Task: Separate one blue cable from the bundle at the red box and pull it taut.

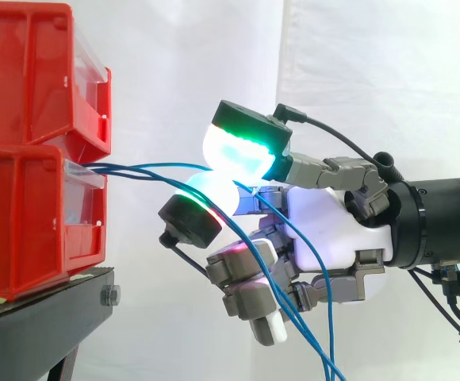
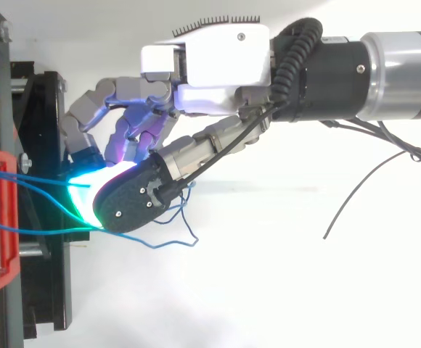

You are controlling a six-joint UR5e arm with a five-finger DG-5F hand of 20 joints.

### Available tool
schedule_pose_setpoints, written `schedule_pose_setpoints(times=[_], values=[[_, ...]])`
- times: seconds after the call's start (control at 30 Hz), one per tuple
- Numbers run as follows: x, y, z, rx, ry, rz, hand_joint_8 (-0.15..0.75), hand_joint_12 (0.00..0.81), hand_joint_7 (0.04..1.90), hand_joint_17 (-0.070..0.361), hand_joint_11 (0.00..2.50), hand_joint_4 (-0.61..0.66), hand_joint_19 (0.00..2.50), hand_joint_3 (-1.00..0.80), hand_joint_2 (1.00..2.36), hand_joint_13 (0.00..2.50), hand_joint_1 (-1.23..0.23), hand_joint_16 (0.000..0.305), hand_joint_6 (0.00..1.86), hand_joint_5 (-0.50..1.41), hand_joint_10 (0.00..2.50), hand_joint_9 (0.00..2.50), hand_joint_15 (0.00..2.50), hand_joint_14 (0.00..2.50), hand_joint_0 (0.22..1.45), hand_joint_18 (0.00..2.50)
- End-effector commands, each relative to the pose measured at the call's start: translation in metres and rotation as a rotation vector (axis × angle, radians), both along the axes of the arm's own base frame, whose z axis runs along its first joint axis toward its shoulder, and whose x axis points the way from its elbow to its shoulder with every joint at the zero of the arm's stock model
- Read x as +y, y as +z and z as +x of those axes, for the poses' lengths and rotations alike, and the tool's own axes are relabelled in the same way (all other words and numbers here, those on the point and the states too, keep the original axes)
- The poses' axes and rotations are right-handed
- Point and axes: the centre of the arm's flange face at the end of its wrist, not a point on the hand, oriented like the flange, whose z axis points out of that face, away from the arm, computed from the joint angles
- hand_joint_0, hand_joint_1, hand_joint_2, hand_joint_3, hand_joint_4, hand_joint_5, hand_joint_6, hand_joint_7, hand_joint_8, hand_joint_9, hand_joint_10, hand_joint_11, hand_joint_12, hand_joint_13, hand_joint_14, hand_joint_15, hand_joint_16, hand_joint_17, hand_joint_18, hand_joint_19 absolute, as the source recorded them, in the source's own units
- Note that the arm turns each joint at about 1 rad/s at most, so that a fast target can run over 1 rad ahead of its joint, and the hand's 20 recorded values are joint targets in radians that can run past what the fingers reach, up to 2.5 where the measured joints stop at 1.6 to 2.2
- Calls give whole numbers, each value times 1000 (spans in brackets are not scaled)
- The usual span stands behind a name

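Behind everything, a white curtain. Entering level from the right of the side view, the robot arm.

Stacked one on the other at the stand's edge nearest the hand, two red bins, fronts facing the hand. Beneath them, the black stand, its top edge just under the lower bin.

Out beyond that edge, in the air before the lower bin, the hand: near the bins, touching neither. Two fingertip pads pressed together, green above and cyan below, clamped on a blue cable. Remaining fingers curled underneath, one with a red glow.

Stretched from the front of the lower bin across the gap past the stand's edge to the pinch, that cable in a shallow arc, not quite straight. Alongside it, other blue strands from the same bin front, passing under the pads, down across the palm and out at the bottom of the side view.

From above, three strands splayed apart between bin and pads, plus a slack tail looping just behind the pinch.

On the stand's side face, at its upper corner, a small bolt.
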Motion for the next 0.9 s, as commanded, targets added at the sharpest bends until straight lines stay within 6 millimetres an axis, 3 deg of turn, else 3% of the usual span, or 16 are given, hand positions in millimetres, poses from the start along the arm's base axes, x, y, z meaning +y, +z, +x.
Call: schedule_pose_setpoints(times=[0.0, 0.17, 0.3, 0.5, 0.73, 0.87], values=[[1, -1, 0, 2, 0, 0, 332, 311, 1132, 80, 1472, -110, 817, -115, 1023, 1043, -725, 36, 863, -172, 691, 568, 1214, 15, 625, 889], [2, -1, 0, 2, 0, 0, 330, 322, 1131, 84, 1419, -107, 827, -124, 1023, 999, -725, 37, 863, -173, 791, 547, 1222, 15, 626, 851], [2, -1, 0, 2, 0, 0, 331, 342, 1126, 86, 1400, -106, 831, -133, 1023, 923, -723, 38, 863, -175, 721, 565, 1115, 19, 628, 844], [2, -1, 0, 2, 0, 0, 338, 322, 1127, 84, 1393, -100, 901, -129, 1023, 1040, -722, 37, 862, -175, 864, 567, 1298, 10, 627, 885], [2, -1, 0, 2, 0, -2, 335, 334, 1123, 91, 1402, -87, 908, -137, 1023, 1036, -717, 40, 863, -176, 731, 579, 1301, 10, 627, 878], [3, -1, 0, 2, 2, 0, 347, 355, 1123, 94, 1478, -70, 921, -137, 1023, 994, -714, 42, 864, -177, 507, 586, 1219, 14, 625, 881]])
